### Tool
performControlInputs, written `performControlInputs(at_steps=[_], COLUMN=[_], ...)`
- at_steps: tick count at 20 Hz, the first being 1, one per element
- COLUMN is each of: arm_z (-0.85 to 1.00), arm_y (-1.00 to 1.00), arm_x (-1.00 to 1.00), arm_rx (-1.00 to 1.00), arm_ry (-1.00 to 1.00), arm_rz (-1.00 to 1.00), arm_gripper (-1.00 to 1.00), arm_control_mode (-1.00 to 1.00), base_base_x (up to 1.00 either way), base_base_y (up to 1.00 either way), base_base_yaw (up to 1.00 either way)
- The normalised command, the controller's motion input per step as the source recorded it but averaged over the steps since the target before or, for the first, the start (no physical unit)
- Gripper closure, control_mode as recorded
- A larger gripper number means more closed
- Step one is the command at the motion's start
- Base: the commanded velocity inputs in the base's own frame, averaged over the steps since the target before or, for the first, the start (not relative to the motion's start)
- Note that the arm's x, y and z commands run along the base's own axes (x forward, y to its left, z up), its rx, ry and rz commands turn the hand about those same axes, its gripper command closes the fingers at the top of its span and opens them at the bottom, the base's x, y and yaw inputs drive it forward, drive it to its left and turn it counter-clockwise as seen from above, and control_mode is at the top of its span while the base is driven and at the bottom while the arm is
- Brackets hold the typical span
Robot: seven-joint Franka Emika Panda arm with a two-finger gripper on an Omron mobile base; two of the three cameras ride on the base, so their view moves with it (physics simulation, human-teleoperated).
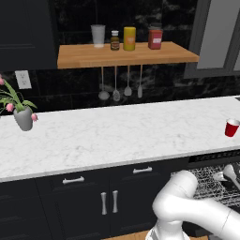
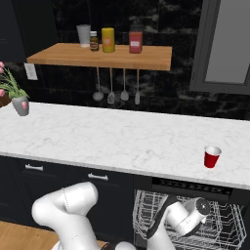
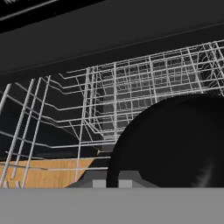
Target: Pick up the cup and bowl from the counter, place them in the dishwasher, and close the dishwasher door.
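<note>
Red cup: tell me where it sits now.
The red cup stands upright on the white counter toward its right end, near the front edge, above the open dishwasher.

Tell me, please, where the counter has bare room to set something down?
The counter is bare from the flower vase at its left end to the red cup near its right end. The wooden shelf is crowded at the jars, free at its left end.
</note>
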Motion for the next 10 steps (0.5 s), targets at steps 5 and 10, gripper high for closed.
performControlInputs(at_steps=[5,10], arm_z=[-0.68,-0.67], arm_y=[0.00,0.00], arm_x=[0.00,-0.26], arm_rx=[0.00,0.00], arm_ry=[0.08,0.11], arm_rz=[0.00,0.00], arm_gripper=[1.00,1.00], arm_control_mode=[-1.00,-1.00], base_base_x=[0.00,0.00], base_base_y=[0.00,0.00], base_base_yaw=[0.00,0.00])
